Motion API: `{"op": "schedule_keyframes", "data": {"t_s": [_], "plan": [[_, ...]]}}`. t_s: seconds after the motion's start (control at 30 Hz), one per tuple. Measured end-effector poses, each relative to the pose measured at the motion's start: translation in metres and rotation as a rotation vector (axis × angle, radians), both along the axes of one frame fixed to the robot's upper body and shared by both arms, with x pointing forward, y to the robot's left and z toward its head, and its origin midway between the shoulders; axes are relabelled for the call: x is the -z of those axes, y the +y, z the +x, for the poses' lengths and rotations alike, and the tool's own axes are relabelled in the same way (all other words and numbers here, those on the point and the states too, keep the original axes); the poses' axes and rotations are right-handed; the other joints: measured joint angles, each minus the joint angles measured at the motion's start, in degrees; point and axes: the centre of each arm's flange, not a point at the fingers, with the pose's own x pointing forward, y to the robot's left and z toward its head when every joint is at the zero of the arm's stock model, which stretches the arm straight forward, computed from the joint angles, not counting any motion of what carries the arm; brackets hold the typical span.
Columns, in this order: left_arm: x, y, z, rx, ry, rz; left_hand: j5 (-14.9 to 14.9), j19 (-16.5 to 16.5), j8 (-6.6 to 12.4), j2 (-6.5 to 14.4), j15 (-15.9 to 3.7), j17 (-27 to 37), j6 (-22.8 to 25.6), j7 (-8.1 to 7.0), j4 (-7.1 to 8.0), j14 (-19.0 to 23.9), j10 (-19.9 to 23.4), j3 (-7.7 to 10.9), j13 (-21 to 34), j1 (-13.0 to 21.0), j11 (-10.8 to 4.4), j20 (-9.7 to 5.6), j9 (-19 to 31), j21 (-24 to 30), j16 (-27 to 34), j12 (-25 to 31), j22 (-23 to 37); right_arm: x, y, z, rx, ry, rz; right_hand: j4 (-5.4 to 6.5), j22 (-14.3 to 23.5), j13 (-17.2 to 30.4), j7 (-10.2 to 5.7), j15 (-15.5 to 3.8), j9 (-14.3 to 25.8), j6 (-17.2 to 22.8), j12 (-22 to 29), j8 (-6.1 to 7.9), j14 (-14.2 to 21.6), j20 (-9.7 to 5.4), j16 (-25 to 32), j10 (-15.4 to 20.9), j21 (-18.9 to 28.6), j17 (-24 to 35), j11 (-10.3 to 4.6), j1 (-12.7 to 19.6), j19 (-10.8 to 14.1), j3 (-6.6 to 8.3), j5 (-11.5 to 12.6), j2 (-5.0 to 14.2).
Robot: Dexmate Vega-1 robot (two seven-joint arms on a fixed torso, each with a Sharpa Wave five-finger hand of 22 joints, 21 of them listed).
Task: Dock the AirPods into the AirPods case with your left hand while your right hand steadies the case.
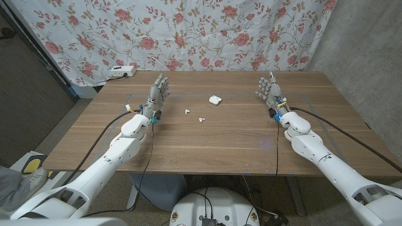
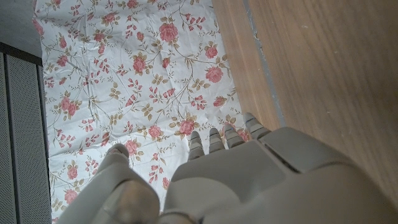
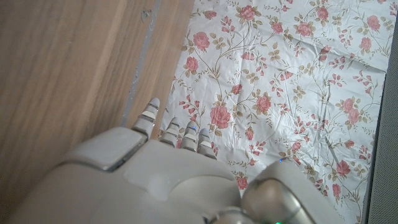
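A wooden table (image 1: 207,135) stands before a floral curtain (image 1: 188,31); the left hand (image 1: 158,94) stands upright with fingers spread, holding nothing; the right hand (image 1: 270,91) likewise, fingers apart and empty; between them, nearer the left hand, lie two small white AirPods (image 1: 187,112) (image 1: 201,118), apart from each other; the white rounded AirPods case (image 1: 215,99) sits just beyond them, toward the curtain, well apart from either hand.
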Motion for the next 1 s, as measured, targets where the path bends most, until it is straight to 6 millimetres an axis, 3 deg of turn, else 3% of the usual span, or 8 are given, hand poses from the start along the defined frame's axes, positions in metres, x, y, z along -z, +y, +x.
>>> {"op": "schedule_keyframes", "data": {"t_s": [0.43,0.63,1.0], "plan": [[0.004,0.003,0.0,0.014,0.0,0.008,0.0,0.0,0.0,0.0,0.0,0.0,0.0,0.0,0.0,0.0,0.0,0.0,0.0,0.0,0.0,-0.01,0.0,0.0,0.0,0.0,0.0,-0.003,0.007,0.001,-0.011,0.002,-0.022,0.0,0.0,0.0,-0.05,0.0,0.0,0.1,0.0,0.0,0.0,-0.01,0.0,0.0,0.0,0.0,0.0,0.2,0.0,0.0,0.0,0.23],[0.0,0.005,-0.006,-0.011,-0.037,0.031,0.2,0.9,0.46,0.3,-0.43,0.0,0.9,-0.29,-0.17,0.4,0.9,0.16,-0.2,0.3,-0.82,0.34,0.0,0.0,0.4,0.6,0.0,-0.008,0.013,-0.003,-0.016,-0.011,-0.027,0.0,0.0,0.0,-0.04,0.0,0.0,0.1,0.0,0.0,0.0,-0.01,0.0,0.0,0.0,0.0,0.0,0.5,0.0,0.0,0.0,0.46],[-0.004,0.004,-0.016,-0.058,-0.071,0.095,0.2,1.2,0.46,0.4,-0.53,-0.2,1.6,-0.29,-0.24,0.5,1.8,0.23,-0.2,0.4,-0.71,-0.02,0.0,-0.3,0.4,0.8,0.0,-0.01,0.023,-0.011,-0.014,-0.026,-0.041,0.0,0.0,0.0,-0.36,0.3,0.0,-0.3,0.0,0.0,-0.3,-0.02,0.0,0.0,0.0,0.0,0.0,0.7,0.0,0.0,0.0,0.69]]}}
